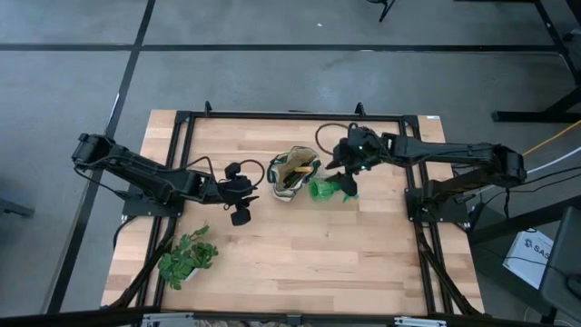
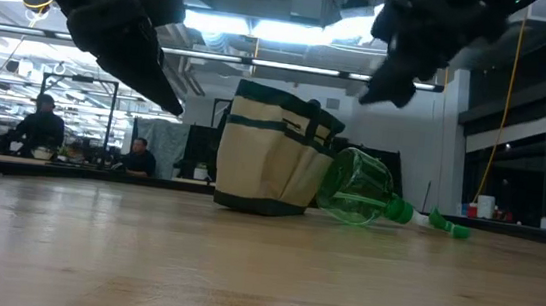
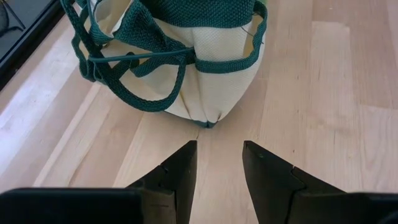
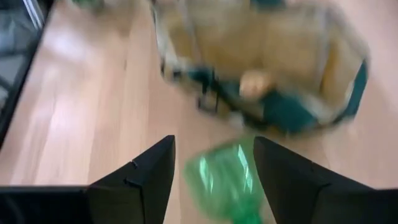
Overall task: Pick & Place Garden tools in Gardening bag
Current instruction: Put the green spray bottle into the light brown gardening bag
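Observation:
The white and green gardening bag (image 1: 292, 174) stands upright on its base at the table's middle, mouth up; it also shows in the low view (image 2: 271, 153). The translucent green spray bottle (image 1: 325, 189) lies on its side just right of the bag, its body against the bag's wall (image 2: 358, 188). My right gripper (image 4: 214, 174) is open and raised above the bottle, which shows blurred below the fingers (image 4: 224, 180). My left gripper (image 3: 219, 165) is open and empty, just left of the bag (image 3: 180, 62), pointing at it. I cannot make out the pruning shears.
A leafy green plant sprig (image 1: 188, 259) lies at the near left of the table. A black frame (image 1: 182, 136) runs round the tabletop. Bare wood lies between the bag and the near edge. People sit at desks in the room beyond (image 2: 42, 126).

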Controlling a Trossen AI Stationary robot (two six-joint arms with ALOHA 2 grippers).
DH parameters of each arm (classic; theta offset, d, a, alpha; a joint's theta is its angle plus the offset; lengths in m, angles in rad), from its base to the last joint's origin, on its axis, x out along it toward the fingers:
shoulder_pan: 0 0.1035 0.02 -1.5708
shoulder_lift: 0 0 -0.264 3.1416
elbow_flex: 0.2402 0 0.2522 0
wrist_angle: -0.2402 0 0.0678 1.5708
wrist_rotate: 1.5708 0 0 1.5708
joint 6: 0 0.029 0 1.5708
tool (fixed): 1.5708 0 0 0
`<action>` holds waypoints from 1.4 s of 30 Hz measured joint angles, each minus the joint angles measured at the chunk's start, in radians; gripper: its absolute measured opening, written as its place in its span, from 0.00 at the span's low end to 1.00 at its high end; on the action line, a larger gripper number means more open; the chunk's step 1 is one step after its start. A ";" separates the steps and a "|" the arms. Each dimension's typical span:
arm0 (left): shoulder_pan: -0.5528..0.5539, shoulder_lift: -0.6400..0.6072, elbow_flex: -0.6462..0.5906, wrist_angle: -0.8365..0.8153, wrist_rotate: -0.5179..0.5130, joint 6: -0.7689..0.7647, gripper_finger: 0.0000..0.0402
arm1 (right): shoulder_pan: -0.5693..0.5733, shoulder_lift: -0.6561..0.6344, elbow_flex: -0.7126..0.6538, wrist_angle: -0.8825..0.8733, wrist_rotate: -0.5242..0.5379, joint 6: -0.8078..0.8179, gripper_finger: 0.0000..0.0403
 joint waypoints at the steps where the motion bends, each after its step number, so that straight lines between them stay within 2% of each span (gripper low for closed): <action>1: 0.000 0.000 0.000 0.000 0.000 0.000 0.31 | 0.000 0.001 0.000 -0.037 0.000 0.000 0.55; 7: 0.000 0.000 0.000 0.000 0.000 0.000 0.31 | 0.000 0.001 -0.001 -0.234 0.079 -0.004 0.55; 12: 0.000 0.000 0.000 0.000 0.000 0.000 0.31 | 0.000 0.002 -0.060 -0.250 0.154 -0.011 0.55; 20: 0.000 0.000 0.000 0.003 0.000 0.000 0.31 | 0.000 0.005 -0.193 -0.137 0.213 -0.164 0.55; 25: 0.000 0.000 0.000 0.003 0.000 -0.001 0.31 | 0.000 0.017 -0.216 -0.079 0.214 -0.250 0.55; 42: 0.000 0.000 0.000 0.004 0.001 -0.001 0.31 | 0.000 0.212 -0.217 0.034 0.210 -0.278 0.55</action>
